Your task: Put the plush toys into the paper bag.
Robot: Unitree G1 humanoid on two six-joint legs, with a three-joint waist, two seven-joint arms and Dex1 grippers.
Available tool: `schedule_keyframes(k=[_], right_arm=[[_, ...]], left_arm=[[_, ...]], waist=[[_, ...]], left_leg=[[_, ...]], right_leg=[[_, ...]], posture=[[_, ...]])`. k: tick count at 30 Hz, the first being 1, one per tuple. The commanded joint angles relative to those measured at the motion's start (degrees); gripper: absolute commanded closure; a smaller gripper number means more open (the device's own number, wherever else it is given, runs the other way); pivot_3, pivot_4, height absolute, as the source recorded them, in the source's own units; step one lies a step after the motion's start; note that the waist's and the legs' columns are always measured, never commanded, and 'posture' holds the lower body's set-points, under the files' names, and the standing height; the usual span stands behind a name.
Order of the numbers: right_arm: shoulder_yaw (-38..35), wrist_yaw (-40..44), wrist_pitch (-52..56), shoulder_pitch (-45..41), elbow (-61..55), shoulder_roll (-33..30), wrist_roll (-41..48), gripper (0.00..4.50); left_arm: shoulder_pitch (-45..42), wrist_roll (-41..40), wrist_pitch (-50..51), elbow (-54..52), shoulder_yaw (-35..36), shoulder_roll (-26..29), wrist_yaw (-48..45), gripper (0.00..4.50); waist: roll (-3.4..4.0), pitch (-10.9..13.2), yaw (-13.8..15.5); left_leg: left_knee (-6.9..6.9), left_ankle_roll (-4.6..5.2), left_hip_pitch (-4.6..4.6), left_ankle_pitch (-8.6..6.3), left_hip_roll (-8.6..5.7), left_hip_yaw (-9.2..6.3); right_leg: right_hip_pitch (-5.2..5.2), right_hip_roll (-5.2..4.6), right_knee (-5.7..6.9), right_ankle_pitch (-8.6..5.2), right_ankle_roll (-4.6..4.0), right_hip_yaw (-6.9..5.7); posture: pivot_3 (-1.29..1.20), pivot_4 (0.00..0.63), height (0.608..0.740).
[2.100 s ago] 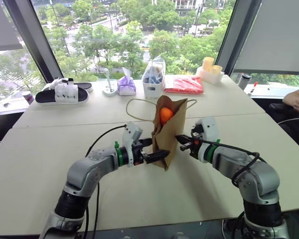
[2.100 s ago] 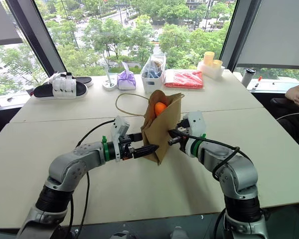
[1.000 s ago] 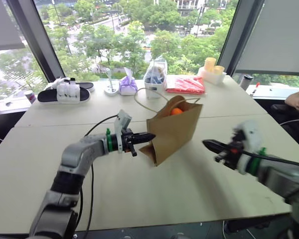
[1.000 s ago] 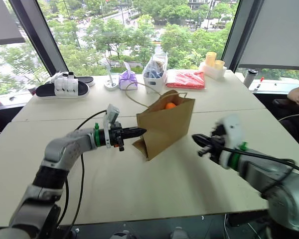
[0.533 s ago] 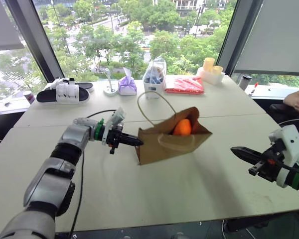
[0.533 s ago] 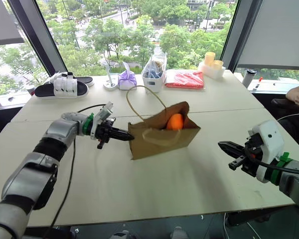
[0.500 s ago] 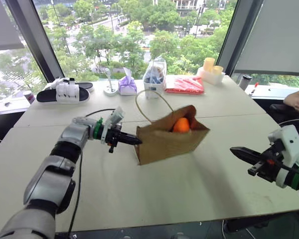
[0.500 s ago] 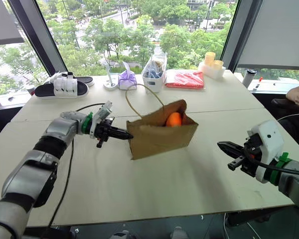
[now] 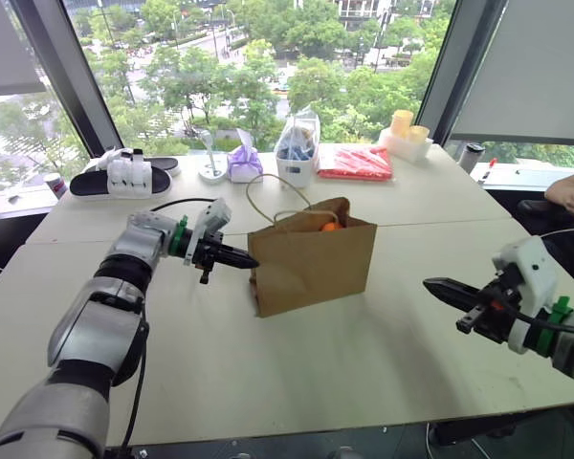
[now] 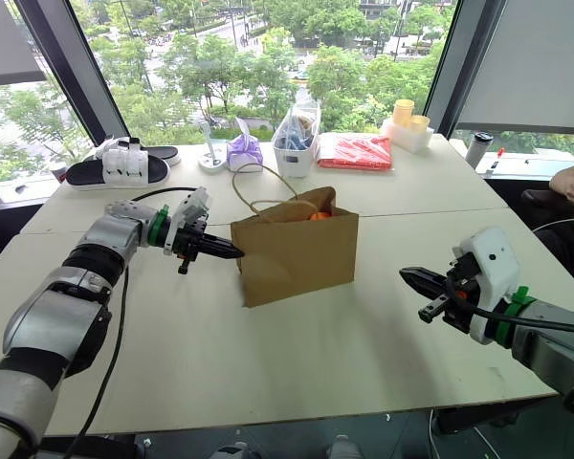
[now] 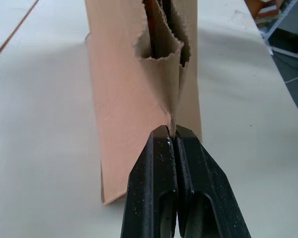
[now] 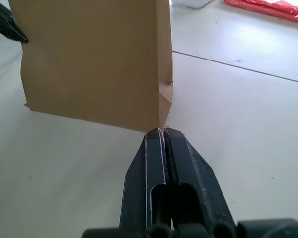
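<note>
The robot's left hand was clenched on the upper side edge of the paper bag, its black fingers pinching the folded gusset where the bag's side creased inward. The bag stood upright near the middle of the pale counter, mouth open at the top, one thin twine handle looping up above the rim. Just inside the mouth a sliver of the orange plush toy showed over the paper edge. The right hand hung off to the bag's other side, well apart from it, fingers pressed together and grasping nothing. Along the far edge of the counter by the window lay a pair of black-and-white sandals, a purple pouch, a clear plastic bag, a red packet and yellow cups.
</note>
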Motion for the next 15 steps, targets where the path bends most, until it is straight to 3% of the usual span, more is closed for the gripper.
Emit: schedule_keyframes(k=[1, 8, 9, 15], right_arm=[[2.2, 0.3, -2.6, -0.4, -0.1, -1.6, -1.2, 4.50], [9.7, 2.8, -6.0, -1.4, 0.8, -4.4, -4.4, 4.50], [10.7, 4.3, -6.9, -1.2, 1.4, -5.3, -5.0, 4.50], [14.9, 11.3, -11.9, -2.0, 5.0, -9.0, -7.8, 4.50]], left_arm=[[1.2, 0.6, 2.1, -3.0, 2.9, 1.0, 0.3, 3.58], [10.8, -1.4, 11.4, -19.3, 7.6, 5.3, 2.1, 0.23], [13.6, -2.4, 14.0, -24.4, 8.7, 6.4, 3.3, 0.06], [32.4, -11.0, 30.4, -57.2, 17.5, 11.8, 12.9, 0.06]], waist=[[0.00, 0.0, -0.1], [-0.02, 0.0, -0.3], [0.00, 0.0, -0.3], [-0.01, 0.0, -0.2]], left_leg=[[0.00, 0.00, 0.00, 0.00, 0.00, 0.00], [0.00, 0.00, 0.02, 0.00, 0.02, -0.02], [0.01, 0.00, 0.02, 0.00, 0.03, -0.04], [-0.01, 0.00, 0.00, 0.00, 0.08, -0.04]], right_leg=[[0.00, 0.00, 0.00, 0.00, 0.00, 0.00], [-0.02, 0.02, 0.04, 0.00, 0.01, 0.00], [-0.02, 0.02, 0.04, 0.00, 0.01, 0.00], [-0.05, 0.00, 0.01, 0.00, 0.01, 0.04]], posture=[[0.00, 0.150, 0.740], [0.00, 0.150, 0.740], [0.00, 0.150, 0.740], [0.00, 0.150, 0.740]])
